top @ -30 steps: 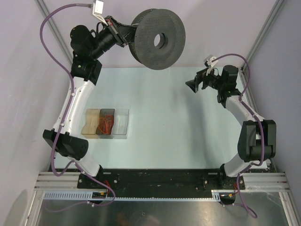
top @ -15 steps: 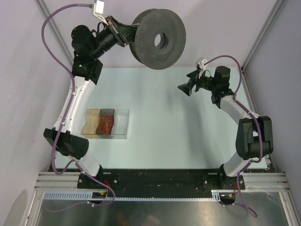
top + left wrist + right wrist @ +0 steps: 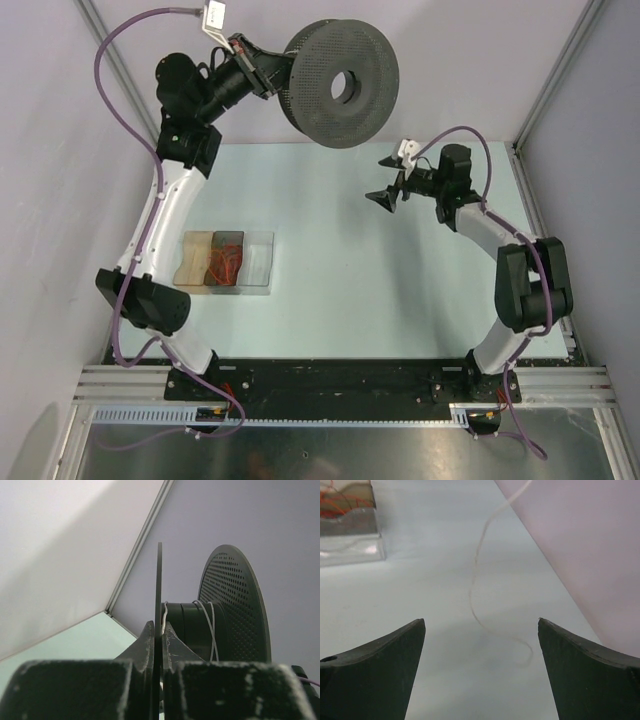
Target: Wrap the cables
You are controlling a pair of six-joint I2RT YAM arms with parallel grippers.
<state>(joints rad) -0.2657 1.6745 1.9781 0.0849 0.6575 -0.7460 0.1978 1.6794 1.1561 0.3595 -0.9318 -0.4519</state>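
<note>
Right wrist: thin white curly cable (image 3: 475, 580); right claw (image 3: 481, 622) apart, left claw (image 3: 159, 630) clamping spool (image 3: 235, 605).

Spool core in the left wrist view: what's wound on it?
A few turns of thin white cable circle the core of the black spool; most of it shows bare. The left jaws, shut on the near flange, cover its lower part, and its far side is hidden.

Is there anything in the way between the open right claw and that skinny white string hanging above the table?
No, nothing visible. The thin white thread-like cable hangs loose above the pale green table, straight ahead of the open right claw. The clear plastic box sits off to the side, out of the path.
</note>
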